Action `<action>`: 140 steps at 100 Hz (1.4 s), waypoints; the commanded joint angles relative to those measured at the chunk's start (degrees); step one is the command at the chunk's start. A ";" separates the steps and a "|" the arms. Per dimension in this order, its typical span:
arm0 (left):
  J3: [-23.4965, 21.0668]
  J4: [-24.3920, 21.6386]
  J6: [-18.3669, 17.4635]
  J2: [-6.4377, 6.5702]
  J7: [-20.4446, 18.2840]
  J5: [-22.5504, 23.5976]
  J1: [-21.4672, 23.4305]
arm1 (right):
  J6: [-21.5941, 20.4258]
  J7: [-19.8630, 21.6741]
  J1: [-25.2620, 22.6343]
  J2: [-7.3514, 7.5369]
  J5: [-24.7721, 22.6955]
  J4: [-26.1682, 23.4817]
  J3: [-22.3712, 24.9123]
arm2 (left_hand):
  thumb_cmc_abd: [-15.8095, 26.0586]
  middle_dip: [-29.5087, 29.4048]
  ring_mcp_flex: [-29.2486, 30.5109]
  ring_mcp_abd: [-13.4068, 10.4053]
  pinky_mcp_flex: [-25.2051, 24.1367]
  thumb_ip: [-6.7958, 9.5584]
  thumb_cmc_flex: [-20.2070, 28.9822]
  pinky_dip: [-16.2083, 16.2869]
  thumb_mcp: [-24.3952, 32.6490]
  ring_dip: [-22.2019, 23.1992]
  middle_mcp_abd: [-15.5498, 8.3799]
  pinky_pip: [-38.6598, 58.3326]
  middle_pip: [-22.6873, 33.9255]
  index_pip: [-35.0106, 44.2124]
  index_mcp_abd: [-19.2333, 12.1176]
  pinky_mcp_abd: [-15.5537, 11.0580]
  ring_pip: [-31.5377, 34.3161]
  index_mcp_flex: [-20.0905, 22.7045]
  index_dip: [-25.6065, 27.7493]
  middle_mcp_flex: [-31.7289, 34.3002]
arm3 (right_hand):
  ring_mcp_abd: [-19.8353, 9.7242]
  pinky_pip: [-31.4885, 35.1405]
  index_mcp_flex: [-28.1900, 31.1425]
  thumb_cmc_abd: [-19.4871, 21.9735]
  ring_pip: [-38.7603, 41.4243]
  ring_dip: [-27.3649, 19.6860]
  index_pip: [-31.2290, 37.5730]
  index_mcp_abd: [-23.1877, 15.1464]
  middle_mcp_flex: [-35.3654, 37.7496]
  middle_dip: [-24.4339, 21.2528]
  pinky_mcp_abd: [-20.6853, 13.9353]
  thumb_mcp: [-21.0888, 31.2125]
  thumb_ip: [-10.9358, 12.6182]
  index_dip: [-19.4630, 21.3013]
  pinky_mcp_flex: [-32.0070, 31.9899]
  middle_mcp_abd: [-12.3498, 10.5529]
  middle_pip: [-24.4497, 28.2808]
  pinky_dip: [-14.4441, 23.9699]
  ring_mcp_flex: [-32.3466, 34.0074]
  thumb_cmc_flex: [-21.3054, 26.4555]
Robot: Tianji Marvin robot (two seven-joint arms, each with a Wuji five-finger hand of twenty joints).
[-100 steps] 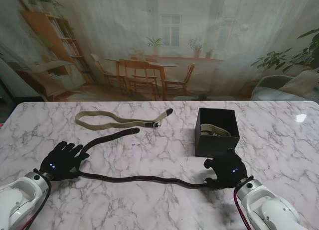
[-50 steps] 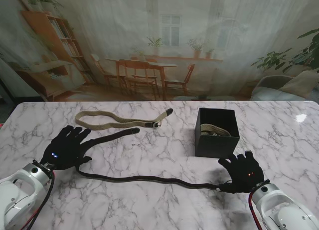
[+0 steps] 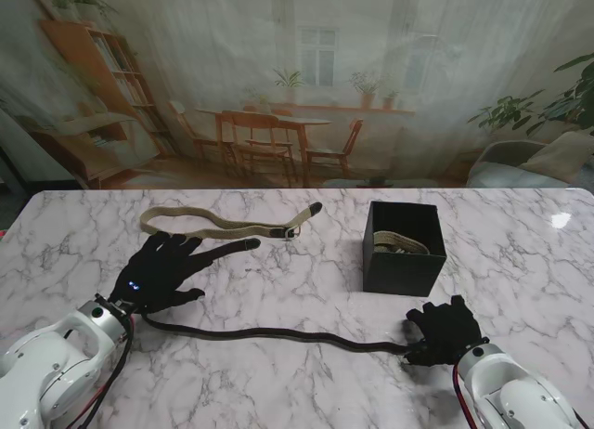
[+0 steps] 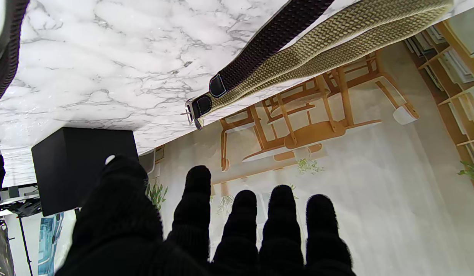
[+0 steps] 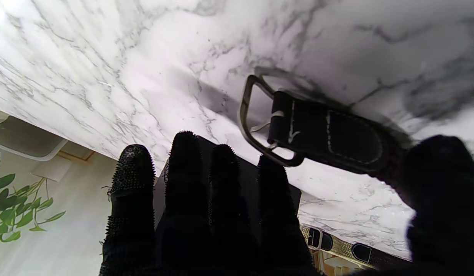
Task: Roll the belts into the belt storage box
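On the table: two loose belts [image 3: 269, 334] [image 3: 218, 227], one box [image 3: 402, 248], both hands [image 3: 160, 274] [image 3: 448, 329] spread, empty

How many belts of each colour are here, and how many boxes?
Black belts: 1, the black belt stretched between the two hands.
Tan belts: 2, the tan belt on the table and the rolled tan belt inside the box.
Boxes: 1, the black storage box.
Total: 4 things.
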 commanded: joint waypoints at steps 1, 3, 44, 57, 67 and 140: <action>0.52 0.10 0.26 -0.29 -0.79 -0.12 0.01 | 0.28 -0.14 0.65 -0.01 0.46 0.99 -0.70 | 2.44 0.67 0.20 1.34 -0.72 -0.91 1.59 0.76 -1.44 -0.48 1.34 -1.91 -1.53 0.07 1.20 1.98 -1.44 1.21 0.68 0.87 | 0.97 1.46 1.75 0.10 1.47 0.67 1.79 -1.61 2.65 1.40 0.73 -3.03 1.57 1.67 0.61 -0.89 1.64 0.41 1.66 4.31; 0.62 0.12 0.31 -0.30 -0.80 -0.16 0.01 | 0.38 -0.11 0.83 0.00 0.59 1.15 -0.92 | 2.43 0.69 0.22 1.31 -0.73 -0.90 1.66 0.76 -1.40 -0.47 1.29 -1.92 -1.53 0.09 1.21 2.02 -1.43 1.26 0.71 0.89 | 0.89 1.68 2.03 0.46 1.79 0.79 1.97 -1.72 3.45 1.61 0.74 -3.30 1.74 1.76 1.03 -1.15 1.95 0.42 2.38 5.13; 1.95 0.60 1.67 -0.43 -0.70 -0.90 0.13 | 2.16 -2.35 3.31 -0.22 4.54 3.76 -3.59 | 2.52 0.98 0.24 1.47 -0.92 -0.89 1.84 0.72 -1.41 -0.42 1.37 -2.11 -1.48 -0.03 1.35 2.23 -1.37 1.21 0.98 1.29 | -1.78 16.58 8.93 2.40 17.52 8.19 9.67 -7.58 29.75 6.28 -1.31 11.51 0.40 -4.59 19.07 -6.49 10.80 0.69 27.40 16.25; 1.96 0.55 1.73 -0.45 -0.77 -0.98 0.19 | 3.21 -3.05 3.85 -0.47 6.79 4.18 -4.35 | 2.50 1.05 0.39 1.44 -0.89 -0.88 1.87 0.72 -1.42 -0.40 1.32 -2.13 -1.40 -0.06 1.39 2.27 -1.33 1.22 1.02 1.63 | -0.87 20.87 3.70 4.52 26.58 10.55 8.89 -8.26 37.88 5.96 0.84 14.70 1.68 -11.04 24.27 -5.83 12.40 0.52 30.62 19.37; 2.10 0.68 1.65 -0.46 -0.73 -1.12 0.06 | 4.03 -4.26 4.42 -0.75 9.22 4.88 -5.10 | 2.55 1.10 0.38 1.52 -0.94 -0.89 1.89 0.71 -1.42 -0.40 1.39 -2.19 -1.38 -0.15 1.33 2.35 -1.34 1.06 1.01 1.71 | -0.04 23.80 -4.51 4.91 35.44 10.85 11.05 -9.99 43.04 5.17 2.51 17.10 1.89 -13.68 28.05 -5.47 13.41 -0.10 30.90 21.97; 2.51 0.98 1.56 -0.41 -0.51 -1.08 -0.25 | 1.08 -9.40 4.55 -1.67 17.32 7.43 -4.85 | 2.50 1.34 0.70 1.48 -0.93 -0.82 2.52 0.69 -1.31 -0.35 1.22 -2.42 -1.07 -0.51 1.36 2.60 -1.29 0.31 0.90 2.58 | -0.24 27.44 -20.68 5.16 41.60 6.84 -1.31 -23.64 25.72 -6.33 5.93 21.12 -0.15 -23.93 40.30 -2.84 7.89 -9.96 30.87 30.86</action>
